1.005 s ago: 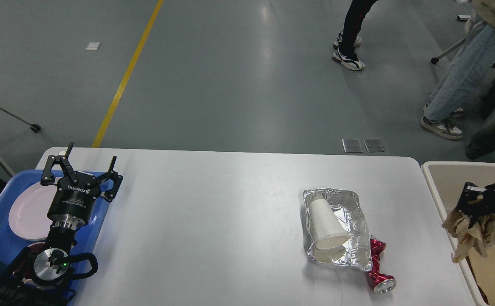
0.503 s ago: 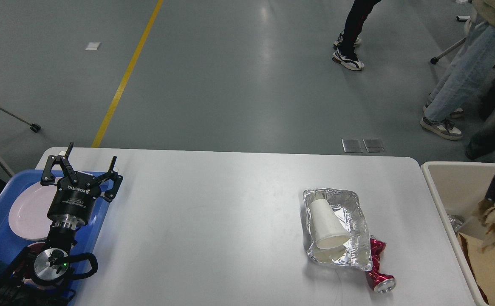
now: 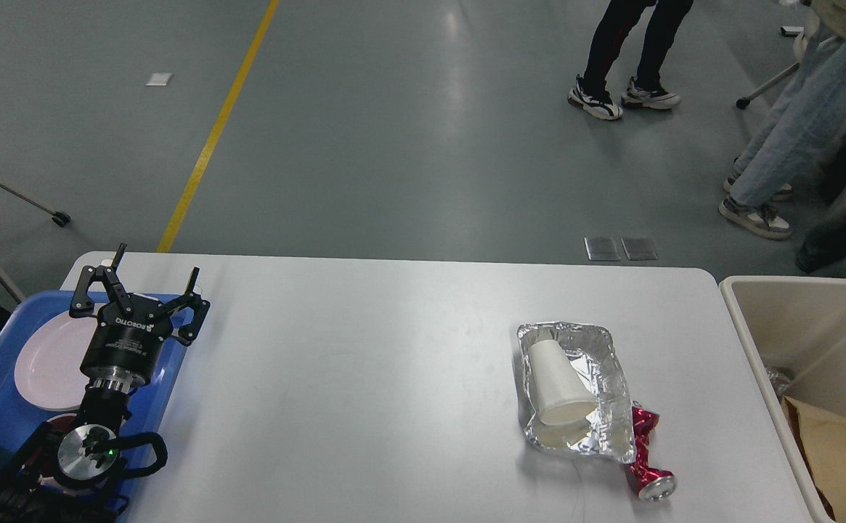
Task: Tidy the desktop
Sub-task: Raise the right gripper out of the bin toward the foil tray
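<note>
Status: right arm has left the frame. Half a second ago its gripper hung over the beige plastic bin (image 3: 771, 319) with a wad of crumpled brown paper; now neither shows, only flat brown paper (image 3: 840, 454) lying in the bin's near corner. My read: the right arm is moving off, whether or not that drop is done. Its claw state can't be told, being out of view.

Nearest trash on the white rectangular desktop (image 3: 364, 378): crushed red metallic can (image 3: 646, 457), twisted in the middle, silver end toward me, touching the near right corner of the crinkled aluminium foil tray (image 3: 575, 392). The tray is thin and dented with an uneven rim, so it likely deforms under a pinch. A white paper cup (image 3: 558, 383) lies on its side inside the tray, mouth toward me: smooth, conical, light.

Left gripper (image 3: 139, 290) unchanged across the frames, fingers spread wide, nothing between them, sitting over the blue plastic tray (image 3: 168, 378) at the desk's left end. A pale round plate (image 3: 49, 363) lies flat on that tray.

The desktop itself is smooth and matte with rounded corners; the bin stands just off its right edge. Three items left to clear.
</note>
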Action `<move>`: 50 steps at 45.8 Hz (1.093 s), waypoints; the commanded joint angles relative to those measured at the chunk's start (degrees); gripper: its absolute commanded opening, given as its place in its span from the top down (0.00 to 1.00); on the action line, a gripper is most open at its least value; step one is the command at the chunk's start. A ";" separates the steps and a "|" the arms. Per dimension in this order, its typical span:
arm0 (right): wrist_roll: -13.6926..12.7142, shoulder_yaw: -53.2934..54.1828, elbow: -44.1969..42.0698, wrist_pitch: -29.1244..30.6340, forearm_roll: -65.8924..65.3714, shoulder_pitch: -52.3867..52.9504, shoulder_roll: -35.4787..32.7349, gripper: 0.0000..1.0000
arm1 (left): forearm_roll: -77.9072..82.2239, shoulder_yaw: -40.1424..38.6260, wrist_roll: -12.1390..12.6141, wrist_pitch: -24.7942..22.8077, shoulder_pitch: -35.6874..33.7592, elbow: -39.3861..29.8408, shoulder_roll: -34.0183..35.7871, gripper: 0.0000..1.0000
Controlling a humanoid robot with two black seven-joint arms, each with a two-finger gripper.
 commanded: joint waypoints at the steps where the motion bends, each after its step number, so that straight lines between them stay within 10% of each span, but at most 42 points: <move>1: -0.35 11.65 -12.49 -0.41 0.11 -16.12 3.80 1.00 | 0.00 0.00 0.00 0.03 0.00 -0.03 0.00 0.03; 15: 0.00 22.91 -49.41 -5.23 0.90 -47.42 25.77 1.00 | 0.00 0.00 0.00 -0.06 0.00 -0.03 0.00 0.03; 33: 0.00 23.09 -51.89 -8.67 0.90 -50.51 30.00 1.00 | 0.00 0.00 0.00 0.03 0.00 -0.03 0.00 0.03; 39: 0.09 23.09 -51.89 -13.49 0.90 -50.51 30.09 0.00 | 0.00 0.00 0.00 0.03 0.00 -0.03 0.00 0.03; 50: 0.09 23.00 -51.71 -14.29 0.90 -50.60 30.44 0.00 | 0.00 0.00 0.00 0.03 0.00 -0.03 0.00 0.03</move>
